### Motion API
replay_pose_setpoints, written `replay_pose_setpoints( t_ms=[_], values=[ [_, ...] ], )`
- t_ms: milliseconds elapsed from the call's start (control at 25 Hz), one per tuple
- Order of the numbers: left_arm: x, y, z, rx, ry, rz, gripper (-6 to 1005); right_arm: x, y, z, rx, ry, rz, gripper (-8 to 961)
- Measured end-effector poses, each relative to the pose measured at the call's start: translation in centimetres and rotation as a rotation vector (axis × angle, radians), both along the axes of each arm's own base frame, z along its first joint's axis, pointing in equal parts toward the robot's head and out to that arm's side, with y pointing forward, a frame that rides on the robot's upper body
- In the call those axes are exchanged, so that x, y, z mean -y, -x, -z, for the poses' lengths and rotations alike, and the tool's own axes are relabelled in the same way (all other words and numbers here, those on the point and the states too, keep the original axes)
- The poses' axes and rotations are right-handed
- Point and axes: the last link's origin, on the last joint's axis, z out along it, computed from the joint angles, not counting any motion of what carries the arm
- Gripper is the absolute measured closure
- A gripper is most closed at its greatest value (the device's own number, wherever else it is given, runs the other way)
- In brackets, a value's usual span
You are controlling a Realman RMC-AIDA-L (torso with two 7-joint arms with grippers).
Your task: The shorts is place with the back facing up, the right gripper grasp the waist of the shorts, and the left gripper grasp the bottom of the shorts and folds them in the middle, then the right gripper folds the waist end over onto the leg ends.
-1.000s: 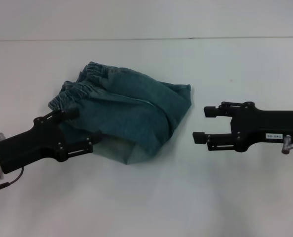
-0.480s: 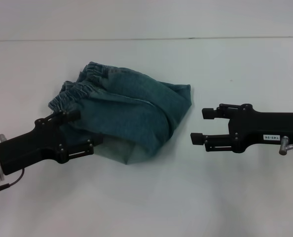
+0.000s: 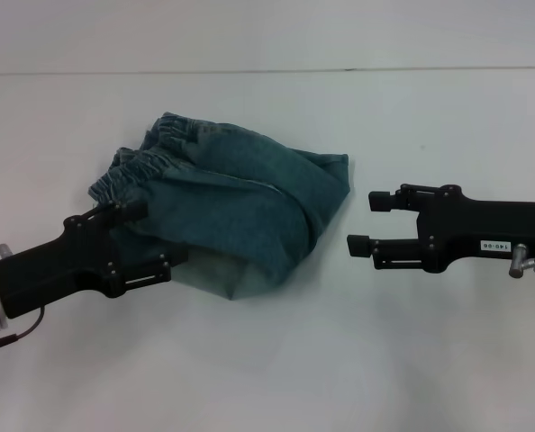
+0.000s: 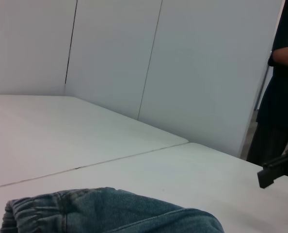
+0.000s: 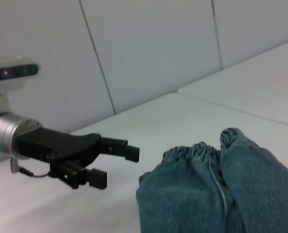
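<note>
The shorts lie folded into a bundle on the white table, with the ruffled waist at the far left end. My left gripper stands open at the bundle's near left edge. In the right wrist view the left gripper hangs apart from the denim with nothing between its fingers. My right gripper is open, a short gap to the right of the shorts, holding nothing. The left wrist view shows the waist band and denim close below.
A seam runs across the far part of the table. White wall panels stand behind the table. A person in dark clothes stands at the table's right side. One finger of the right gripper shows in the left wrist view.
The right gripper has drawn slightly toward the shorts and turned a little about its wrist. The left gripper and the shorts have barely moved.
</note>
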Motion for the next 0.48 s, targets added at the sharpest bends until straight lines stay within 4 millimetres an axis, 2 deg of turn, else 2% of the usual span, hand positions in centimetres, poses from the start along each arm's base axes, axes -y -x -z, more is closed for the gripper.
replay_pose_setpoints(
  t_ms=[480],
  values=[
    [-0.09,-0.26,0.23,-0.002,0.012,0.007,50,-0.14,-0.13,-0.17,-0.018,-0.019,0.025,8]
  ],
)
